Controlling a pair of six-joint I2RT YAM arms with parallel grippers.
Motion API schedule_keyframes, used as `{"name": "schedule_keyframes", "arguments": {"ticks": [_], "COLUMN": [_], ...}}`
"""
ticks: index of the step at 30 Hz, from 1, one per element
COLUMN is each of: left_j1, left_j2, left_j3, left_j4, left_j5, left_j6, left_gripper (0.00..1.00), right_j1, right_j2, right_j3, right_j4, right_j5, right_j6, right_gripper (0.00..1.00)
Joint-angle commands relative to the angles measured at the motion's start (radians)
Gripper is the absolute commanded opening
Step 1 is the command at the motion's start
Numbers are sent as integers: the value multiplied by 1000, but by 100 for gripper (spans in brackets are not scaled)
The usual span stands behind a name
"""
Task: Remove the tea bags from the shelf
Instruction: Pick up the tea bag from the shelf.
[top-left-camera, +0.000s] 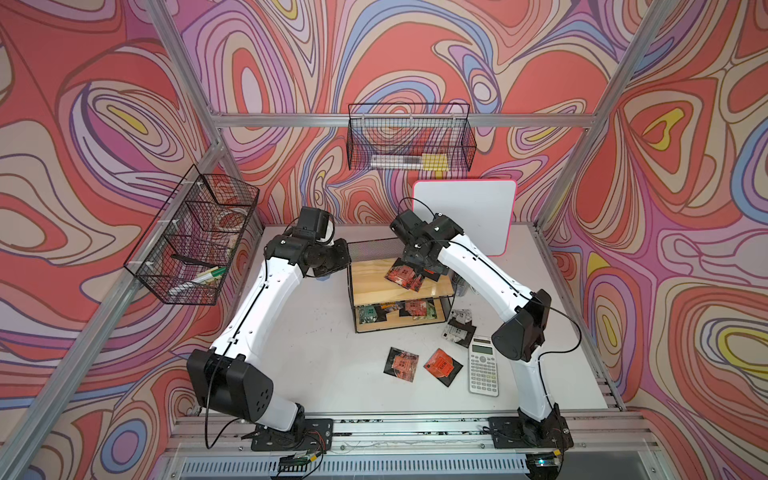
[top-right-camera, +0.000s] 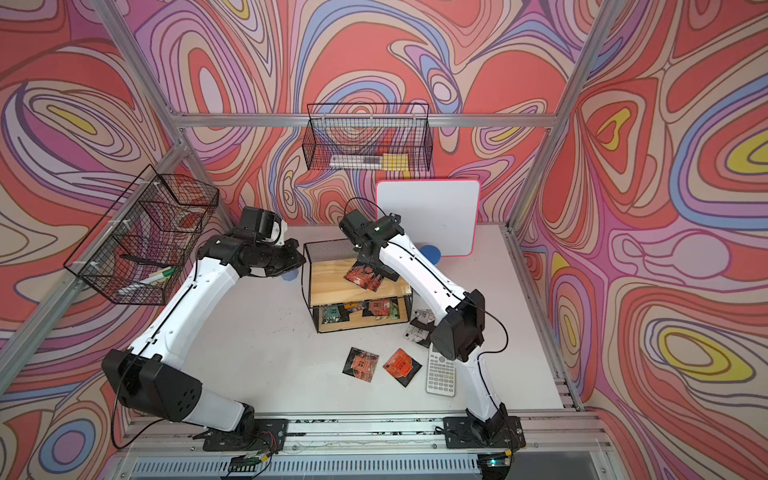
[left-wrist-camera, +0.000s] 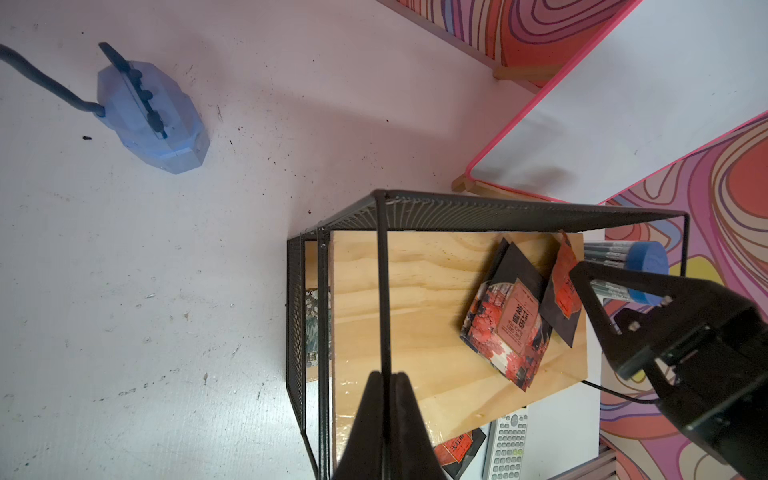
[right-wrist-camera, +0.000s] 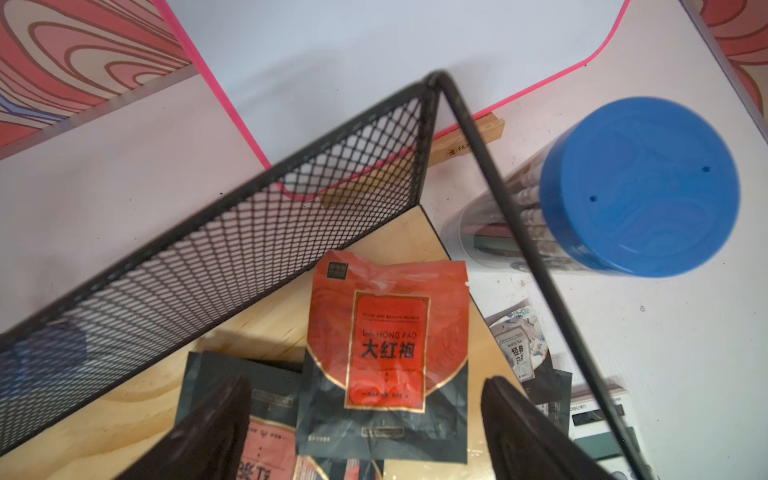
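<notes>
Top views: shelf (top-left-camera: 374, 282) holds tea bags (top-left-camera: 401, 274) on upper board, more on lower; others loose on table (top-left-camera: 324, 353) by calculator (top-left-camera: 483, 365).
Left wrist: left gripper (left-wrist-camera: 386, 382) fingers clamped on shelf's wire frame.
Right wrist: right gripper (right-wrist-camera: 365, 382) fingers apart, straddling red tea bag (right-wrist-camera: 388, 345) on upper board; blue-lidded jar (right-wrist-camera: 640, 187) holds pens (right-wrist-camera: 525, 195).

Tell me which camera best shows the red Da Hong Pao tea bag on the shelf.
Right wrist view: the tea bag lies mid-frame on the shelf, label readable, within the open right gripper. The left wrist view catches it obliquely, partly hidden. In both top views the arm covers most of it.
</notes>
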Motion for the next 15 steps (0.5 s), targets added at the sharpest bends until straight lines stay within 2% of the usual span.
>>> {"name": "schedule_keyframes", "arguments": {"ticks": [1, 15], "left_j1": [-1, -1], "left_j2": [27, 24], "left_j3": [-17, -17], "left_j4": [-25, -31], "left_j5": [-10, -13], "left_j6": [34, 39], "left_gripper": [1, 1], "right_j1": [-9, -27], "right_j2": [18, 27], "right_j3": [-33, -117], "right_j4": [48, 78], "right_j5": [-12, -39], "right_j6": [10, 55], "right_gripper": [89, 84]}}
